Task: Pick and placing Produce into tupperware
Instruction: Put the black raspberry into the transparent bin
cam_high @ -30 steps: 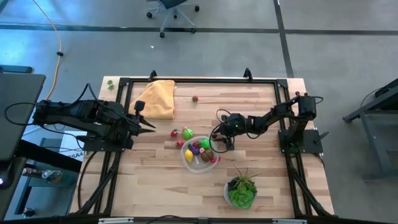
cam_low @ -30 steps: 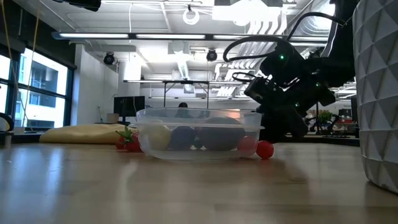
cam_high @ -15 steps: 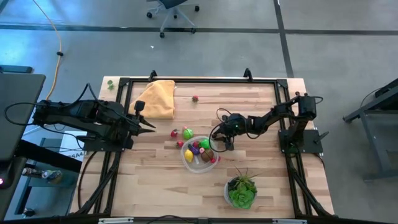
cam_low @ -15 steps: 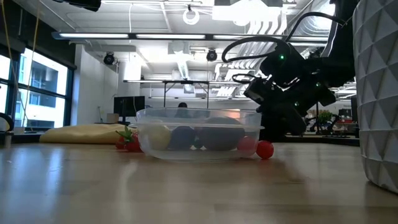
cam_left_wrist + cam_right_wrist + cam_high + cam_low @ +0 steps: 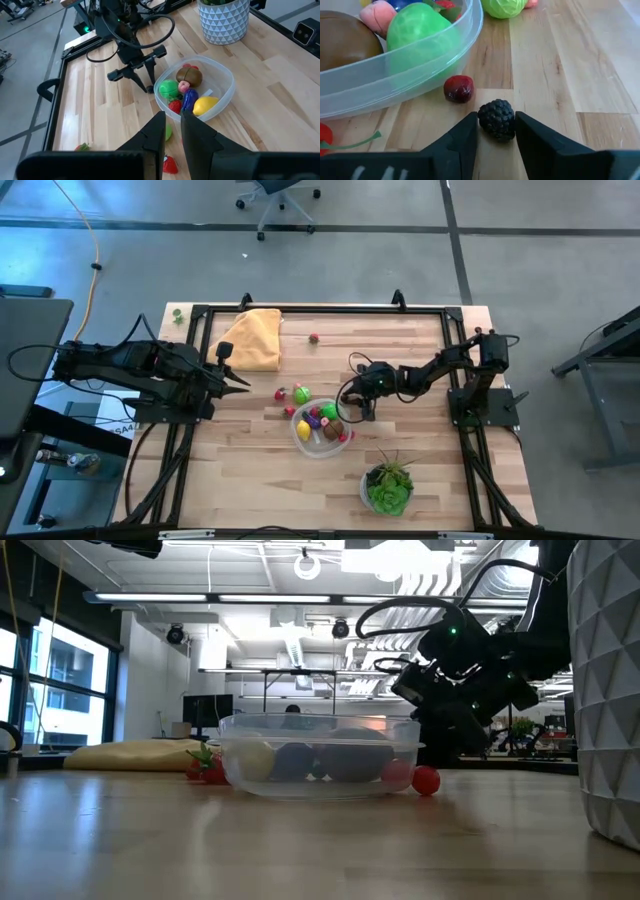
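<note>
One small, bumpy black berry [image 5: 496,118] sits on the table [image 5: 560,65] between the right pincer [image 5: 496,131] fingers, which touch its sides. Just beyond lie a dark red fruit [image 5: 458,89] and the clear tupperware [image 5: 410,65] holding green, brown and pink produce. Left pincer [image 5: 171,131] waits slightly open, well apart.

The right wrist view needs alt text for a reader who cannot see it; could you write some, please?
The right gripper has its two dark fingers against a small blackberry on the wooden table. A dark red berry lies beside a clear container of toy produce.
</note>
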Controlling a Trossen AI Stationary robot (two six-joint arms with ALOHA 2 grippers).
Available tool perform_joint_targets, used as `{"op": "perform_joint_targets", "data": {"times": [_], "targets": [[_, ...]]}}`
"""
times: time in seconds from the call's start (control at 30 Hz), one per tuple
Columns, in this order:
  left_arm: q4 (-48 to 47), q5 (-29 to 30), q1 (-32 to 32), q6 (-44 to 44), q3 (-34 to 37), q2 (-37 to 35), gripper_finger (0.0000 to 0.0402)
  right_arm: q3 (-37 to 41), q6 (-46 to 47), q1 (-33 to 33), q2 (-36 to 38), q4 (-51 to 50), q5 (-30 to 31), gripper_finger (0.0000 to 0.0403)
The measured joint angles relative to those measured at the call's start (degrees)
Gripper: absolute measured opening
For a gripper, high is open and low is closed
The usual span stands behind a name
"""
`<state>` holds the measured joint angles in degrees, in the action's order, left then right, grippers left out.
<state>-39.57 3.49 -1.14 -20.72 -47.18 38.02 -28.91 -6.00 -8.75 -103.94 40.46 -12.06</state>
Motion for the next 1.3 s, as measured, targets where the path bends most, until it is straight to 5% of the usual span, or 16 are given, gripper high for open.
{"op": "perform_joint_targets", "data": {"times": [0.8, 1.3], "targets": [[0.0, 0.0, 0.01, -0.01, 0.0, 0.0, 0.0051, 0.02, 1.06, -0.01, 0.97, 0.56, 1.93, 0.0085], [0.01, 0.0, 0.0, 0.0, 0.0, 0.0, 0.0051, 0.04, 4.12, 0.0, 16.97, -2.37, 4.09, 0.0085]]}}
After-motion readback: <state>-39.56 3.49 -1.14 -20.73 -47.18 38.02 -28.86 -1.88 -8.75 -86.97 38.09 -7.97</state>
